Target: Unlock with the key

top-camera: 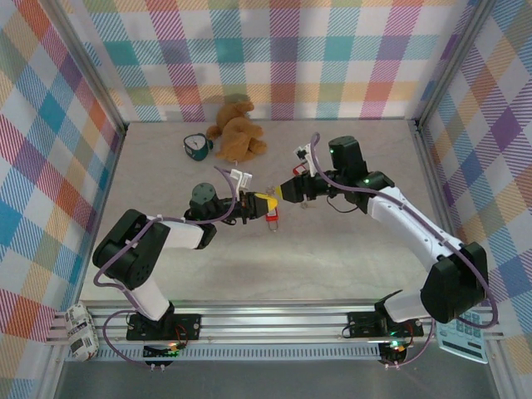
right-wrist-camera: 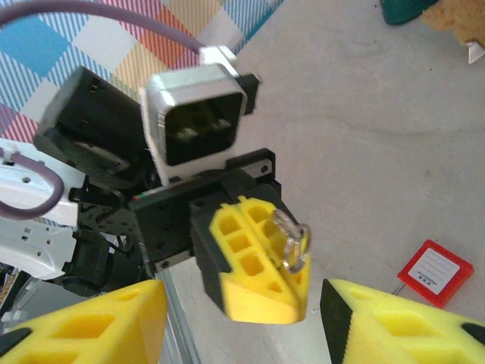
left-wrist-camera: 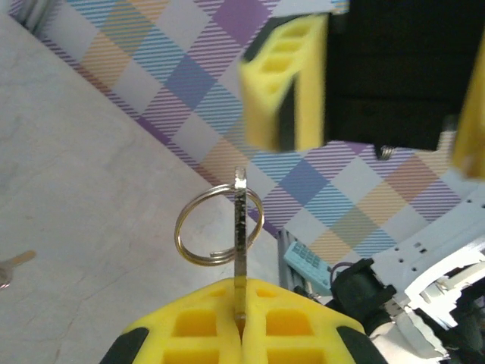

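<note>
Left pincer (left-wrist-camera: pixel 241 318) tight on key (left-wrist-camera: pixel 240 220)

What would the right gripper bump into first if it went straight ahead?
Most likely the key and its ring, sticking out of the shut jaws of the left gripper, dead ahead of the right gripper. Depth is hard to tell.
</note>
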`<state>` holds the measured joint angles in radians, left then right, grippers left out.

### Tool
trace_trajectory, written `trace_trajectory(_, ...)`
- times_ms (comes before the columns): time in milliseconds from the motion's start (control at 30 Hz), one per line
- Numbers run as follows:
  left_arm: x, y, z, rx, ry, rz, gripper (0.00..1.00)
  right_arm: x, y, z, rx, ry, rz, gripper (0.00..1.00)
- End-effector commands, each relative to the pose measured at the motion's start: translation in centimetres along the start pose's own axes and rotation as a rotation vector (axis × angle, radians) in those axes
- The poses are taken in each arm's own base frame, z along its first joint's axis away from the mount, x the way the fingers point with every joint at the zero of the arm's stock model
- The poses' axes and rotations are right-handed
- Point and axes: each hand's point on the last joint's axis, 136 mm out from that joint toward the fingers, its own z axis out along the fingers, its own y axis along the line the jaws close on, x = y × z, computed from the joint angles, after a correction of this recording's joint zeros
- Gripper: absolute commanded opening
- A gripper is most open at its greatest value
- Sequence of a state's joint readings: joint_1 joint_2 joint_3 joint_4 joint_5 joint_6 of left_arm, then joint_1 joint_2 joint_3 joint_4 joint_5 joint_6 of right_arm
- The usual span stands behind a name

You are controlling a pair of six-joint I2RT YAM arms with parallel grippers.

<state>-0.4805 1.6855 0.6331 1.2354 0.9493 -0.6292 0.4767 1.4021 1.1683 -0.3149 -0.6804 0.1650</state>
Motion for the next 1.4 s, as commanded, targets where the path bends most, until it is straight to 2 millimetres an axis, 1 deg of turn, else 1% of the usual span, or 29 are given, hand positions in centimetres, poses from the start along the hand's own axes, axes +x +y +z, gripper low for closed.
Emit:
trace_trajectory(0,-2.2,-3.0,-0.1,0.097,-0.024,0.082,0.0,-0.6,0.3,0.1,-0.008,-0.003,-0.042,0.56)
trace_trajectory(33,-2.1,-3.0,-0.1,0.098,-0.021,0.076,0.0,-0.7,0.1,0.2,-0.006,-0.002,-0.038,0.55)
trace_trajectory(67,-2.0,-3.0,-0.2,0.098,-0.019,0.076,0.0,-0.7,0.1,0.4,-0.009,0.005,-0.03,0.51)
trace_trajectory(133,-1.9,-3.0,-0.2,0.098,-0.017,0.071,0.0,-0.7,0.2,0.7,-0.027,0.02,-0.023,0.48)
trace_trajectory(367,-1.7,-3.2,-0.4,0.097,-0.017,0.076,0.0,-0.8,0.9,2.1,-0.057,0.045,-0.03,0.45)
trace_trajectory(567,-1.9,-3.5,-0.4,0.104,-0.02,0.086,0.0,-0.7,0.4,3.3,-0.059,0.067,-0.02,0.42)
trace_trajectory(767,-1.7,-3.5,-0.4,0.106,-0.014,0.081,0.0,-0.9,0.6,3.5,-0.063,0.065,-0.02,0.36)
trace_trajectory(1067,-1.6,-3.3,-0.3,0.108,-0.008,0.075,0.0,-1.6,0.7,3.8,-0.065,0.046,-0.024,0.31)
trace_trajectory(1167,-1.6,-3.4,-0.4,0.108,-0.007,0.077,0.0,-1.6,0.7,4.0,-0.069,0.05,-0.019,0.28)
trace_trajectory(1367,-1.7,-3.4,-0.3,0.108,-0.011,0.081,0.0,-1.0,0.8,4.2,-0.071,0.066,-0.015,0.16)
